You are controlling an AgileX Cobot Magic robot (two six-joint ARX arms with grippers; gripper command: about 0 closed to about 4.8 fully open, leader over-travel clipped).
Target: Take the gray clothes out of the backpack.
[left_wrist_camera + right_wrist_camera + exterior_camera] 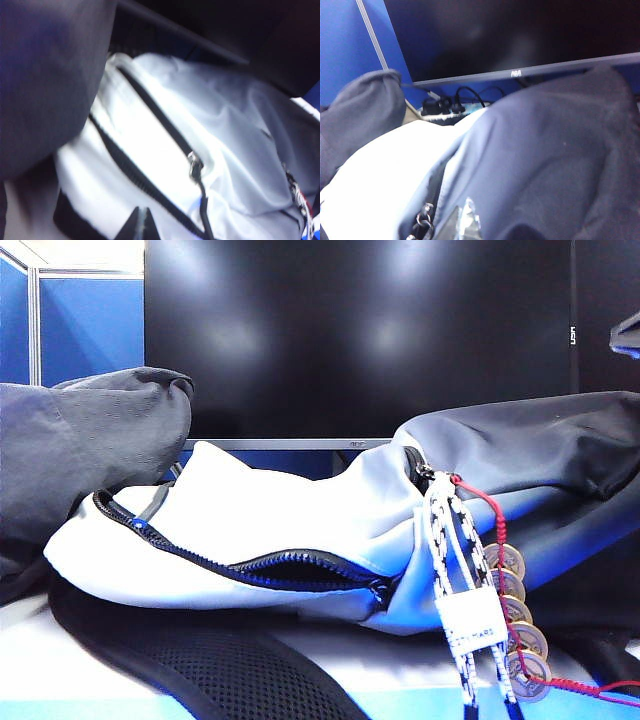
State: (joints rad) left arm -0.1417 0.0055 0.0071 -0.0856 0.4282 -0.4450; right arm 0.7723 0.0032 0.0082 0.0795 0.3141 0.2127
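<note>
Backpack (pixel 250 530) nearest; left tool (pixel 140 216), right tool (pixel 467 216) closed above.

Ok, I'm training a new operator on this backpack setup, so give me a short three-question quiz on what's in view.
1. True or false: the gray clothes lie zipped inside the backpack.
2. What hangs on the red string? A keys, B brass coins, C a bell.
3. How do the left gripper and the right gripper stand, and where?
Key: 1 false: the bundle lies outside, at the backpack's left end, and the zipper is open. 2 B. 3 both shut, the left over the pale panel, the right over the dark panel.
</note>
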